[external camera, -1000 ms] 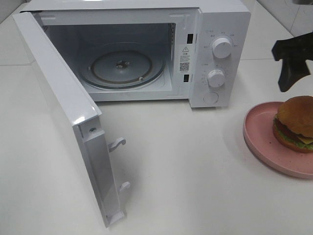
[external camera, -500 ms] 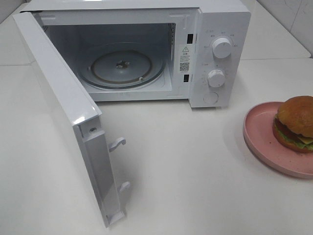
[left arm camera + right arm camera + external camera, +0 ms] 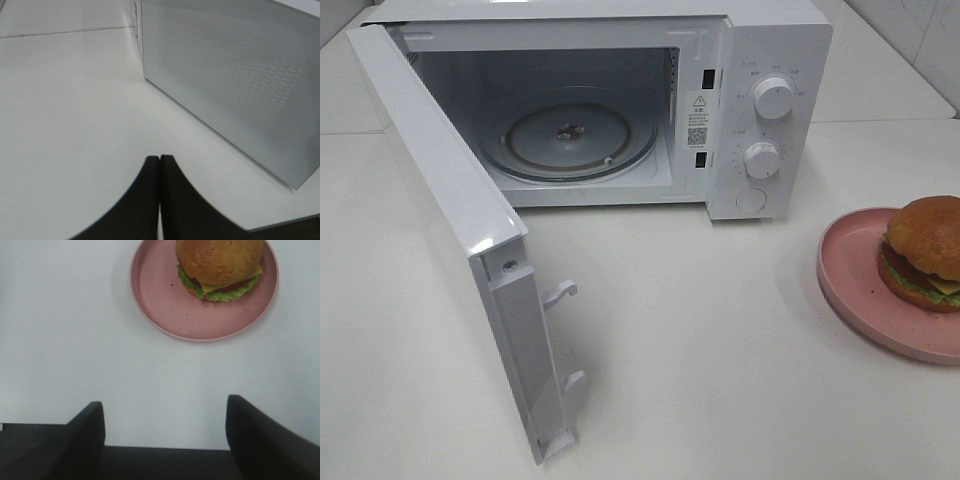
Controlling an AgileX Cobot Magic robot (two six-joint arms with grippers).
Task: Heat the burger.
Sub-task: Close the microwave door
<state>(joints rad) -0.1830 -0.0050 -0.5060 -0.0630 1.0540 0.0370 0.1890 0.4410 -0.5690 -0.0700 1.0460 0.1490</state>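
Note:
The burger [image 3: 926, 250] with brown bun, lettuce and cheese sits on a round pink plate [image 3: 860, 285] at the right edge of the white table. The white microwave [image 3: 760, 60] stands at the back with its door [image 3: 450, 230] swung wide open and a glass turntable [image 3: 570, 140] inside. No gripper shows in the high view. In the right wrist view my right gripper [image 3: 162, 427] is open and empty, above the table short of the plate [image 3: 165, 305] and burger [image 3: 220, 262]. In the left wrist view my left gripper [image 3: 160, 165] is shut and empty beside the door's mesh panel [image 3: 235, 85].
The open door juts forward over the left half of the table. Two white knobs [image 3: 775, 98] and a round button are on the microwave's right panel. A tiled wall [image 3: 920, 40] runs along the back right.
One second ago my right gripper showed dark at the right edge of the high view above the plate; it has since left that view. The burger, plate and microwave have not moved.

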